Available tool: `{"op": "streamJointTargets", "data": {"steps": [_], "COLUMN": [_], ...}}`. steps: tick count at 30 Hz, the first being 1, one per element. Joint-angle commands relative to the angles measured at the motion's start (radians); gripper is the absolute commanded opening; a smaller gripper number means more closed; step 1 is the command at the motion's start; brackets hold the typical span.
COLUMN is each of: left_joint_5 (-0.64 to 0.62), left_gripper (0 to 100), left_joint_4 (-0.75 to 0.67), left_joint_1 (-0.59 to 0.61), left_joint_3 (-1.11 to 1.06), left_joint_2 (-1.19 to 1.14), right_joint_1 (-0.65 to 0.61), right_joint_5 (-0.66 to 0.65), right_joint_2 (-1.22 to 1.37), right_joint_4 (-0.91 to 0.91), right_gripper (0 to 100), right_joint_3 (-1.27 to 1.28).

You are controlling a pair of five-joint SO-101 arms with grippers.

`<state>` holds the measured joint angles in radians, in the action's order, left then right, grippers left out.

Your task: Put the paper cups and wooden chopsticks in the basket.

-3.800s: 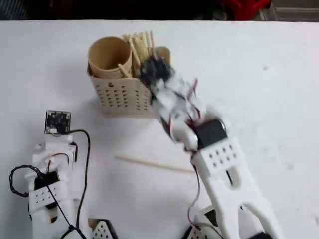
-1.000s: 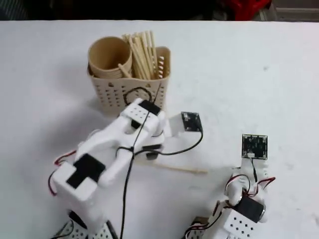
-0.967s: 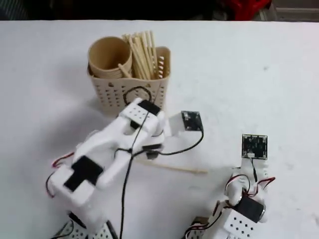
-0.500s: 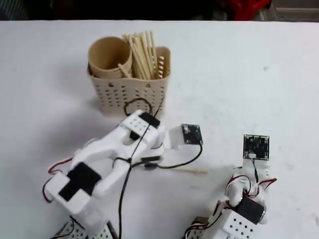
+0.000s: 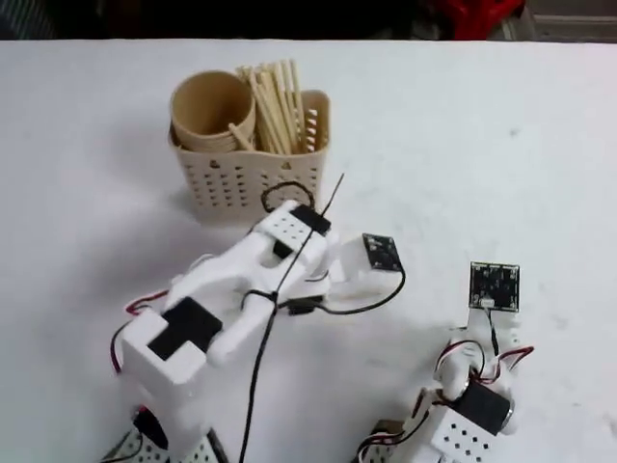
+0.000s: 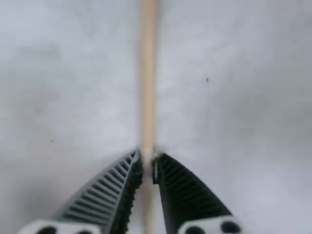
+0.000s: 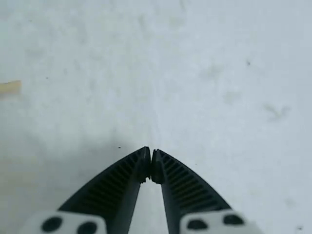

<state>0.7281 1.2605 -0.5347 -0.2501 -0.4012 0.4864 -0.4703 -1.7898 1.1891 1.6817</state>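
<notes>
Clamping a slender pale wooden chopstick between the tips of the left gripper, with the stick stretching straight ahead over the white table. Just beyond that arm: perforated cream plastic basket holding stacked brown paper cups and bundled chopsticks. Pressed together on nothing: right gripper.

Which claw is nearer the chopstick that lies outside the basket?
Left. The left claw is shut on the chopstick; the right claw sits apart from it, shut on nothing.
</notes>
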Motion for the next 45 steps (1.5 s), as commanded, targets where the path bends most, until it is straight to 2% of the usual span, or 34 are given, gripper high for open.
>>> {"op": "streamJointTargets", "data": {"steps": [1, 6, 14, 21, 24, 30, 34, 38, 41, 43, 45], "left_joint_5": [-0.017, -0.017, -0.028, -0.130, -0.212, -0.362, -0.522, -0.681, -0.735, -0.740, -0.743], "left_gripper": [2, 2, 2, 2, 2, 2, 2, 2, 3, 3, 3], "left_joint_4": [-0.015, -0.012, -0.055, -0.071, -0.121, -0.339, -0.562, -0.899, -1.096, -1.169, -1.172], "left_joint_1": [0.004, 0.041, 0.050, 0.053, 0.053, 0.053, 0.084, 0.157, 0.194, 0.208, 0.220], "left_joint_3": [0.048, 0.032, -0.169, -0.278, -0.302, -0.292, -0.226, -0.209, -0.207, -0.190, -0.146], "left_joint_2": [-0.022, 0.056, 0.387, 0.768, 0.955, 1.231, 1.253, 1.168, 1.059, 0.974, 0.880], "right_joint_1": [-0.022, -0.021, -0.021, -0.021, -0.021, -0.021, -0.021, -0.021, -0.021, -0.021, -0.021], "right_joint_5": [-0.011, -0.011, -0.011, -0.011, -0.011, -0.011, -0.011, -0.011, -0.011, -0.011, -0.011], "right_joint_2": [-0.012, -0.010, -0.010, -0.010, -0.010, -0.010, -0.010, -0.010, -0.010, -0.010, -0.010], "right_joint_4": [0.007, 0.007, 0.007, 0.007, 0.007, 0.007, 0.007, 0.007, 0.007, 0.007, 0.007], "right_gripper": [1.8, 1.8, 1.8, 1.8, 1.8, 1.8, 1.8, 1.8, 1.8, 1.8, 1.8], "right_joint_3": [0.009, 0.009, 0.009, 0.009, 0.009, 0.009, 0.009, 0.009, 0.009, 0.009, 0.009]}}
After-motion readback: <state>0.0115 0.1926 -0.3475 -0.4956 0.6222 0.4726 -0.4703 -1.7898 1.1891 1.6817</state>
